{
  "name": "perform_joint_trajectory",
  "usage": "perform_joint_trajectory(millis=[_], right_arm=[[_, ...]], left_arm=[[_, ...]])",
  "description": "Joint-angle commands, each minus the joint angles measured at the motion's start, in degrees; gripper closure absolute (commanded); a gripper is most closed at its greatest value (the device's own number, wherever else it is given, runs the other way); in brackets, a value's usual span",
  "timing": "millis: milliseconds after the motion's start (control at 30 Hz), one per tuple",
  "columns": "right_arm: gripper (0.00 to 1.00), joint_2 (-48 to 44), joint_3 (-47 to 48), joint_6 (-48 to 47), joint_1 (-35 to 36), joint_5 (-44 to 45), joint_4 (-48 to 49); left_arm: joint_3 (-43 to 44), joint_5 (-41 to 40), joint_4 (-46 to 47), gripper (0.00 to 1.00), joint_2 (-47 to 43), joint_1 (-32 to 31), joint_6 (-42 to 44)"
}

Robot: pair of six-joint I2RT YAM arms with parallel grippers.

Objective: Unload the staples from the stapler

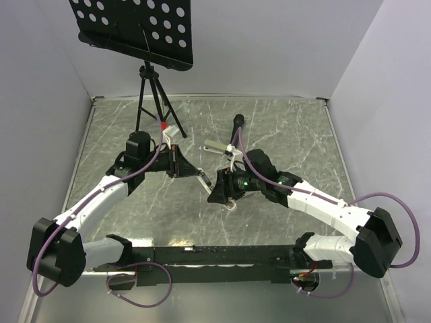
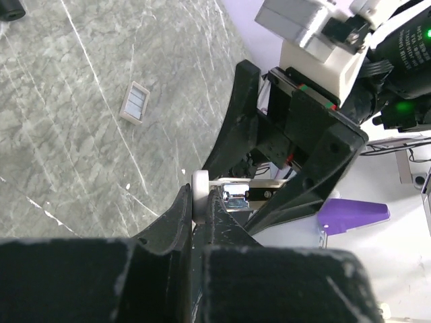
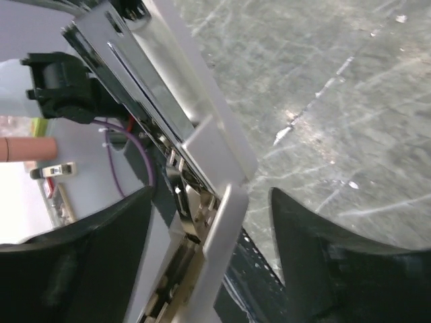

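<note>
**Opened stapler held in the air between two arms**

The white stapler (image 1: 201,176) hangs above the middle of the table, between the two arms. In the right wrist view it is swung open, showing a long chrome rail inside its white shell (image 3: 202,141). No staples can be made out in the rail.

The left gripper (image 2: 200,202) is clenched on one white end of the stapler, with a small chrome part showing just past its fingers. The right gripper (image 3: 210,202) is released: its two black fingers stand wide on either side of the stapler, and a clear gap shows on one side.

A small open white box (image 2: 135,102) lies flat on the table beyond the stapler. A black pen-like stick (image 1: 238,122) lies farther back. At the far left stands a black tripod (image 1: 151,87) carrying a black panel with round holes (image 1: 135,27).

The table (image 1: 296,134) has a grey, marble-patterned top. Plain white walls close it in on three sides.
</note>
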Motion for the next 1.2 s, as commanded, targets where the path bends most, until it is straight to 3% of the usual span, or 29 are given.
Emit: perform_joint_trajectory(millis=[0, 200, 233, 333, 467, 567, 633, 833, 900, 1067, 1167], right_arm=[[0.34, -0.33, 1.46, 0.41, -0.57, -1.83, 5.7], [0.54, -0.77, -1.0, 1.99, -1.89, -2.71, 8.69], [0.62, -0.86, -1.52, 2.25, -2.15, -2.8, 9.39], [0.73, -1.65, -2.05, 2.78, -2.94, -2.19, 9.66], [0.78, -2.71, -2.06, 2.52, -3.29, 1.15, 6.78], [0.82, -2.1, -1.35, 1.12, -3.29, 5.71, 2.04], [0.84, -1.57, -0.74, -0.2, -3.38, 8.79, -0.7], [0.85, -1.65, -0.04, -2.66, -3.29, 24.6, -9.49], [0.85, -0.95, 1.36, -2.32, -3.29, 34.17, -14.3], [0.85, 4.75, 5.67, 0.75, -3.21, 55.16, -24.77], [0.85, 10.11, 9.62, 4.97, -3.12, 63.45, -33.73]], left_arm=[[0.09, 2.11, 4.15, 0.99, -1.65, -0.24, -0.62], [0.62, 1.67, 3.79, 0.99, -1.65, -0.15, -0.44], [0.8, 1.66, 3.1, 0.99, -1.48, -0.24, -0.27], [1.85, 0.53, 0.9, 0.96, -1.04, -0.24, 0.61], [2.73, -1.23, 0.01, 0.64, -0.95, -0.15, 1.14], [2.38, -1.85, 0.01, 0.5, -1.12, -0.15, -0.08], [1.77, -1.59, 0.27, 0.48, -1.13, -0.24, -1.14], [4.31, -8.25, -6.83, 0.44, -1.48, -0.15, 2.37], [4.75, -12.91, -10.51, 0.44, -1.91, -0.24, 3.6], [3.44, -26.16, -17.73, 0.45, -6.39, -0.15, 5.18], [1.68, -28.74, -18.8, 0.45, -12.01, -0.15, 5.54]])
